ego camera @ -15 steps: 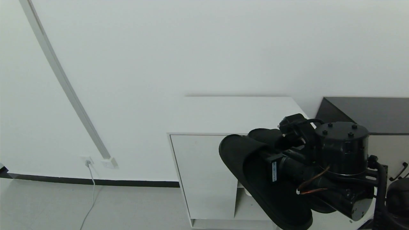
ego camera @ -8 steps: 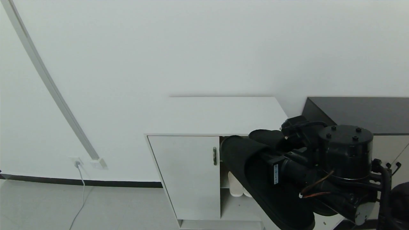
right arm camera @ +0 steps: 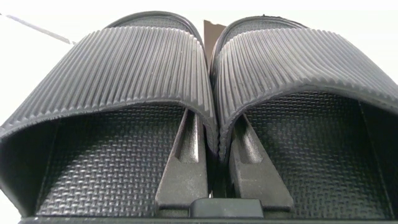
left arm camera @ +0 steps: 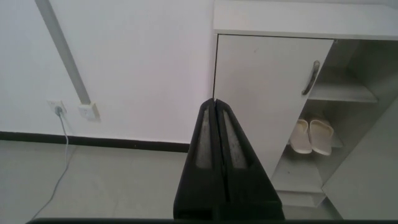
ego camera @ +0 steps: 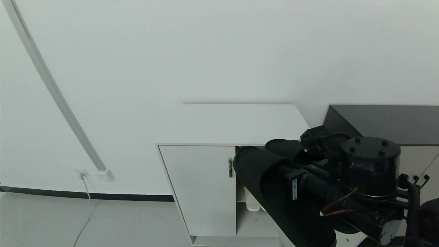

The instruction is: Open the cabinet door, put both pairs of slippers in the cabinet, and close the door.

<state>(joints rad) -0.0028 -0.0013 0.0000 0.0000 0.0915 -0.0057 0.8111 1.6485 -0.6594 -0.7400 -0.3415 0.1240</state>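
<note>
Head view, entry one: white wooden cabinet [ego camera: 240, 123] against a white wall. Its left door [ego camera: 202, 188] is flat shut, with a slim metal handle [ego camera: 230, 167] at its inner edge, and the compartment to the right of that door stands open.

Entry two: pair of ribbed black rubber slippers [ego camera: 271, 178], carried by my right gripper [right arm camera: 214, 134] in front of that open compartment. In the right wrist view one finger sits inside each slipper, pinching the two adjoining side walls together, soles level.

Entry three: pair of white slippers [left arm camera: 313, 135], side by side on a shelf inside the open compartment, toes pointing inward.

Entry four: my left gripper [left arm camera: 215, 106], fingers pressed together with nothing between them, held in the air facing the shut door.

Sundries: wall socket [ego camera: 82, 173] with a grey cable [ego camera: 87, 212] trailing to the floor, a slanting grey conduit strip [ego camera: 51, 85], and a dark countertop [ego camera: 384, 120] just right of the cabinet.
</note>
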